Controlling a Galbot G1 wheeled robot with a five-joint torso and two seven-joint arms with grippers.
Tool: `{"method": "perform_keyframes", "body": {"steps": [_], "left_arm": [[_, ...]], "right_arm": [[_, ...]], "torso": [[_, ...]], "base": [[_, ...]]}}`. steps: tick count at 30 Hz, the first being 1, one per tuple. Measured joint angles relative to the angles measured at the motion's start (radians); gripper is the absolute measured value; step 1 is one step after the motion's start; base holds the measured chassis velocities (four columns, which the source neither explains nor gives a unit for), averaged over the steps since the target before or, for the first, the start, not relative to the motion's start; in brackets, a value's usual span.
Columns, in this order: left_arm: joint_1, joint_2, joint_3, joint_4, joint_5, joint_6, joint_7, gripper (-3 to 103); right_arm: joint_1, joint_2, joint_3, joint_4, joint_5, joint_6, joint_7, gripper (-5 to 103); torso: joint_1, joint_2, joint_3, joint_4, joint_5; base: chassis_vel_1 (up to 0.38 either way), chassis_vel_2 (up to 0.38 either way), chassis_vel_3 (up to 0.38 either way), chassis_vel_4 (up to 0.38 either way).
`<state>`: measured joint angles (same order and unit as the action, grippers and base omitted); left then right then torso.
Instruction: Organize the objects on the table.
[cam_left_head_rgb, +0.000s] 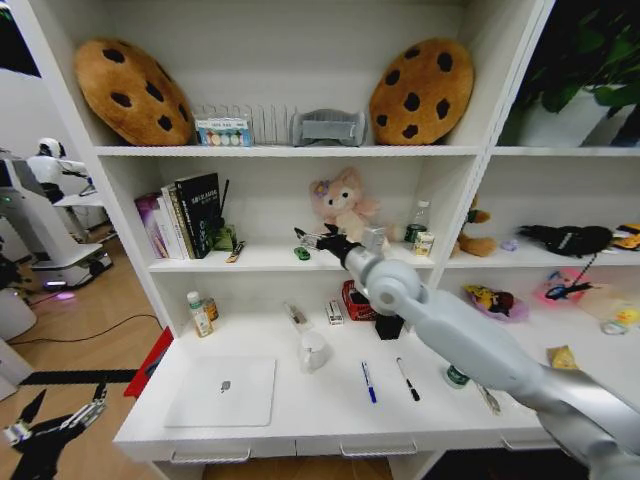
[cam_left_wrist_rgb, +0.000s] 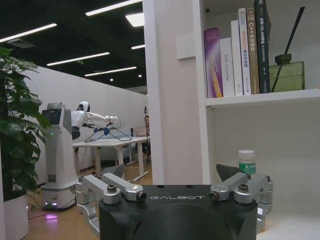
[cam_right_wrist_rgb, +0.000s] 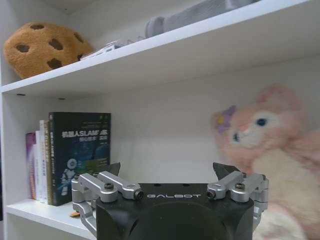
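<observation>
1. Right wrist view: right tool (cam_right_wrist_rgb: 169, 172), black housing with silver linkages, its two dark fingers spread apart and gripping nothing. It is raised to the middle shelf (cam_left_head_rgb: 270, 262) of the white shelving, facing the back wall between the dark book (cam_right_wrist_rgb: 80, 155) and the pink plush animal (cam_right_wrist_rgb: 270, 165).
2. Head view: the same right tool (cam_left_head_rgb: 312, 240) sits just above the shelf board, close beside the tiny green toy car (cam_left_head_rgb: 302, 254), which rests on that board to the left of the plush animal. No contact with the car can be confirmed.
3. Judged step: leaving the car on the shelf and moving away toward the things on the desk. To do it well, keep the fingers open and clear of the small body, and stay off the plush fur beside it.
4. Left tool (cam_left_head_rgb: 60, 425), fingers apart and empty, hangs low beside the desk's left front corner.
5. Desk (cam_left_head_rgb: 330, 415): smooth white top, shallow drawers with slim metal handles.
6. Slim silver laptop (cam_left_head_rgb: 222, 391): flat, matte, lid closed, on the desk's front left.
7. Blue pen (cam_left_head_rgb: 368, 382) and black pen (cam_left_head_rgb: 407, 379): thin sticks, lying side by side but apart, right of the laptop.
8. Small round tin (cam_left_head_rgb: 457, 376): right of the pens, partly behind the right arm.
</observation>
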<state>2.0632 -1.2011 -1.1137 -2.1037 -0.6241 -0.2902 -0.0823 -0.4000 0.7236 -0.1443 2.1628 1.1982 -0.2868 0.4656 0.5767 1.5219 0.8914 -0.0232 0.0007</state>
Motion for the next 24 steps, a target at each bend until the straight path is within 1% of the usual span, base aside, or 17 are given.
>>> {"method": "perform_keyframes", "body": {"steps": [2, 3, 4, 5, 6, 7, 8, 9, 10, 12, 13, 14, 17, 18, 20, 21, 24], "left_arm": [[0.000, 0.000, 0.000, 0.000, 0.000, 0.000, 0.000, 100], [0.000, 0.000, 0.000, 0.000, 0.000, 0.000, 0.000, 100], [0.000, 0.000, 0.000, 0.000, 0.000, 0.000, 0.000, 100], [0.000, 0.000, 0.000, 0.000, 0.000, 0.000, 0.000, 100], [0.000, 0.000, 0.000, 0.000, 0.000, 0.000, 0.000, 100], [0.000, 0.000, 0.000, 0.000, 0.000, 0.000, 0.000, 100], [0.000, 0.000, 0.000, 0.000, 0.000, 0.000, 0.000, 100], [0.000, 0.000, 0.000, 0.000, 0.000, 0.000, 0.001, 100], [0.000, 0.000, 0.000, 0.000, 0.000, 0.000, 0.001, 100], [0.000, 0.000, 0.000, 0.000, 0.000, 0.000, 0.000, 100], [0.000, 0.000, 0.000, 0.000, 0.000, 0.000, 0.000, 100], [0.000, 0.000, 0.000, 0.000, 0.000, 0.000, 0.000, 100], [0.000, 0.000, 0.000, 0.000, 0.000, 0.000, 0.000, 100], [0.000, 0.000, 0.000, 0.000, 0.000, 0.000, 0.000, 100], [0.000, 0.000, 0.000, 0.000, 0.000, 0.000, 0.000, 100], [0.000, 0.000, 0.000, 0.000, 0.000, 0.000, 0.000, 100], [0.000, 0.000, 0.000, 0.000, 0.000, 0.000, 0.000, 100]], "right_arm": [[-0.148, -0.063, 0.130, 0.063, -0.059, 0.020, -0.024, 100], [-0.148, -0.063, 0.130, 0.063, -0.059, 0.020, -0.024, 100], [-0.253, -0.086, 0.210, 0.097, -0.098, 0.031, -0.037, 100], [-0.330, -0.092, 0.269, 0.116, -0.124, 0.037, -0.041, 100], [-0.462, -0.088, 0.363, 0.144, -0.156, 0.046, -0.046, 100], [-0.462, -0.088, 0.363, 0.144, -0.156, 0.046, -0.046, 100], [-0.556, -0.073, 0.431, 0.160, -0.177, 0.051, -0.050, 100], [-0.689, -0.044, 0.526, 0.178, -0.211, 0.059, -0.059, 100], [-0.689, -0.044, 0.526, 0.178, -0.211, 0.059, -0.059, 100], [-0.889, 0.016, 0.636, 0.187, -0.280, 0.084, -0.081, 100], [-0.970, 0.046, 0.678, 0.188, -0.307, 0.093, -0.093, 100], [-0.970, 0.046, 0.678, 0.188, -0.307, 0.093, -0.093, 100], [-1.142, 0.119, 0.751, 0.192, -0.373, 0.124, -0.117, 100], [-1.142, 0.119, 0.751, 0.192, -0.373, 0.124, -0.117, 100], [-1.212, 0.159, 0.758, 0.188, -0.393, 0.125, -0.111, 100], [-1.212, 0.159, 0.758, 0.188, -0.393, 0.125, -0.111, 100], [-1.230, 0.181, 0.731, 0.170, -0.408, 0.072, -0.068, 100]], "torso": [[0.000, 0.000, 0.000, -0.0001, -0.0006], [0.000, 0.000, 0.000, -0.0001, -0.0006], [0.000, 0.000, 0.000, -0.0004, -0.0006], [0.000, 0.000, 0.000, 0.0000, -0.0004], [0.000, 0.000, 0.000, 0.0000, -0.0005], [0.000, 0.000, 0.000, 0.0000, -0.0005], [0.000, 0.000, 0.000, 0.0002, -0.0004], [0.000, 0.000, 0.000, 0.0003, -0.0004], [0.000, 0.000, 0.000, 0.0003, -0.0004], [0.000, 0.000, 0.000, 0.0001, -0.0007], [0.000, 0.000, 0.000, -0.0001, 0.0000], [0.000, 0.000, 0.000, -0.0001, 0.0000], [0.000, 0.000, 0.000, 0.0000, -0.0010], [0.000, 0.000, 0.000, 0.0000, -0.0010], [0.000, 0.000, 0.000, 0.0001, -0.0008], [0.000, 0.000, 0.000, 0.0001, -0.0008], [0.000, 0.000, 0.000, 0.0002, -0.0008]], "base": [[0.000, 0.000, 0.000, 0.000], [0.000, 0.000, 0.000, 0.000], [0.000, 0.000, 0.000, 0.000], [0.000, 0.000, 0.000, 0.000], [0.000, 0.000, 0.000, 0.000], [0.000, 0.000, 0.000, 0.000], [0.000, 0.000, 0.000, 0.000], [0.000, 0.000, 0.000, 0.000], [0.000, 0.000, 0.000, 0.000], [0.000, 0.000, 0.000, 0.000], [0.000, 0.000, 0.000, 0.000], [0.000, 0.000, 0.000, 0.000], [0.000, 0.000, 0.000, 0.000], [0.000, 0.000, 0.000, 0.000], [0.000, 0.000, 0.000, 0.000], [0.000, 0.000, 0.000, 0.000], [0.000, 0.000, 0.000, 0.000]]}}
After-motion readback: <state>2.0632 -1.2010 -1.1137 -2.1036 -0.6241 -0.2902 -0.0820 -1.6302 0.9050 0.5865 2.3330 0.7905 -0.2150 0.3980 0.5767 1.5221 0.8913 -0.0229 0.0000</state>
